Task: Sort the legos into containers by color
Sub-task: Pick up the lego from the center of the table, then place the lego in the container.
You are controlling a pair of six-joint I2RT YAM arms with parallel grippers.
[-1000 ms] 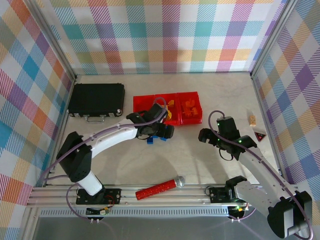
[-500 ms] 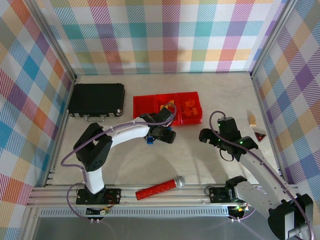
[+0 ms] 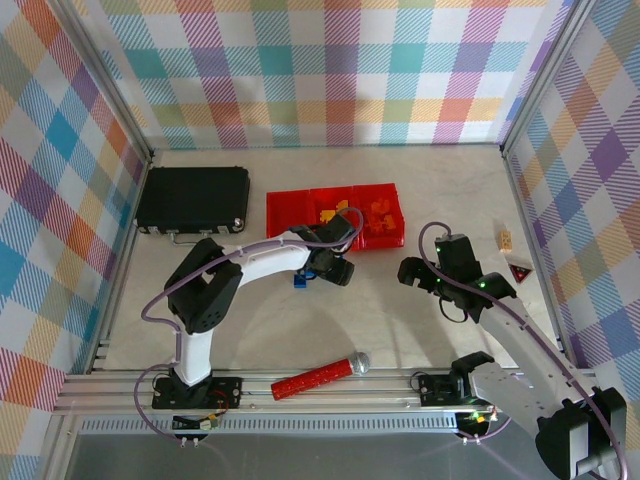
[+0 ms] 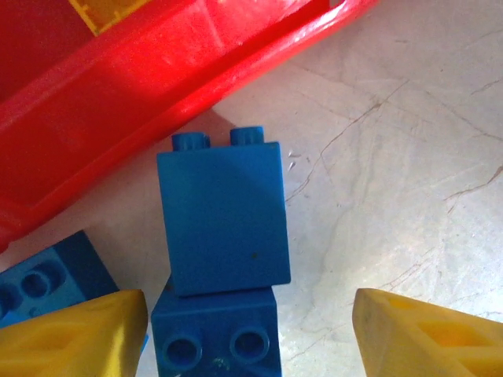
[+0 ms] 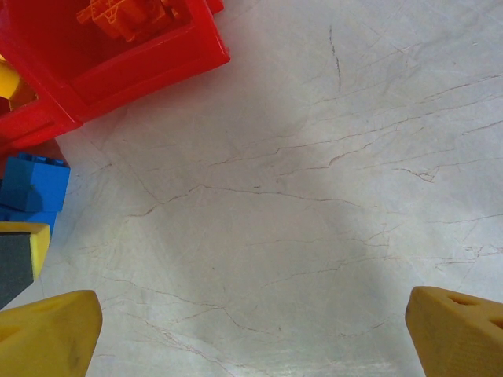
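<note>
Three joined red containers stand at mid-table. The middle one holds yellow legos and the right one orange legos. Blue legos lie on the table just in front of the bins. In the left wrist view one blue brick rests against the red bin wall, a second lies below it and a third to the left. My left gripper is open, its jaws either side of the lower brick. My right gripper is open over bare table, with the blue bricks far to its left.
A flat black case lies at the back left. A red stick with a silver tip lies near the front rail. A small tan block and a dark triangular piece sit by the right wall.
The left arm's elbow has swung in towards the middle, and its gripper has shifted slightly right, coming down low over the blue bricks by the bins. The right arm has hardly moved.
</note>
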